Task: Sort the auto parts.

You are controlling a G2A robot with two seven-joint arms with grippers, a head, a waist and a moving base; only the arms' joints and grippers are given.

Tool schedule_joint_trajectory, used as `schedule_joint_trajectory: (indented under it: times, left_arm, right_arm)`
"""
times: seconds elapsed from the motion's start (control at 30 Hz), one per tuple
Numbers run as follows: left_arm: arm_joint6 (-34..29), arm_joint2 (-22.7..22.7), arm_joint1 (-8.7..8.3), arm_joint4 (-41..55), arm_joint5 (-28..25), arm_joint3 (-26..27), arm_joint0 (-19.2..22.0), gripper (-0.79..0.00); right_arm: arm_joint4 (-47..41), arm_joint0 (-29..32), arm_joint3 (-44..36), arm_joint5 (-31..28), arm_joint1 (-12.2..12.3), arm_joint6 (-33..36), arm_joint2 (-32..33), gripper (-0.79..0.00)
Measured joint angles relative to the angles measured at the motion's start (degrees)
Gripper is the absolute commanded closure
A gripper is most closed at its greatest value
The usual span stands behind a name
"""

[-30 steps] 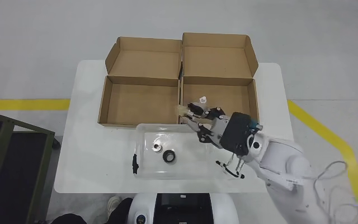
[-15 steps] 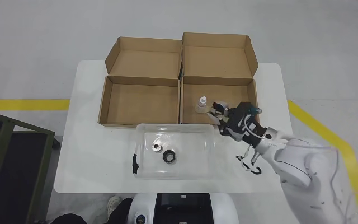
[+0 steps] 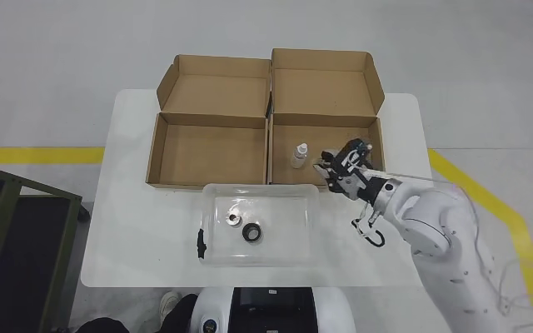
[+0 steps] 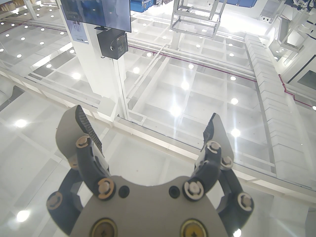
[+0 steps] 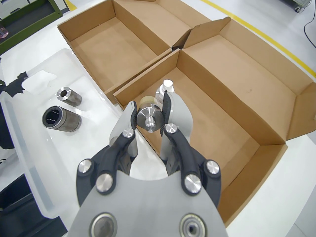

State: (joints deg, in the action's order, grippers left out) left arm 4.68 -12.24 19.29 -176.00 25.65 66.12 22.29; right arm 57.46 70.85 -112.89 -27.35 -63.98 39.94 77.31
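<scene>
1. The right gripper pinches a stepped metal part side-on, with the jaws pressed onto its wide collar. The thin stub points back toward the wrist. The hold looks square.
2. The part hangs above the right-hand box, just inside its near wall and toward the side it shares with the left box. By my reading it is not yet down on the cardboard.
3. A small white bottle stands upright on the right-hand box's floor, just beside one finger. This is the main hazard, I judge: lowering or opening here could topple it.
4. Best approach: move a little deeper into the box and away from the standing bottle, then lower close to the floor. Spread the fingers only slightly so neither swings into the neighbour.
5. Afterwards, lift straight up and clear the near wall before travelling.
6. A clear tray sits against the outside of the box's near wall. It holds a small bushing and a larger bearing, both unsorted.
7. The left gripper is spread wide and empty, aimed up at the ceiling.
</scene>
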Motion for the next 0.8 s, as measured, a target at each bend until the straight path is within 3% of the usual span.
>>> schedule_joint_trajectory:
  times: [0.43,0.8]
  left_arm:
    - [0.0,0.0,0.00,0.0,0.0,0.0,0.0,-0.785]
    - [0.0,0.0,0.00,0.0,0.0,0.0,0.0,-0.785]
  right_arm:
    - [1.1,-9.0,10.7,2.9,-0.4,7.4,-5.0,0.000]
    - [2.0,-15.5,20.5,5.6,-1.6,9.3,-11.5,0.000]
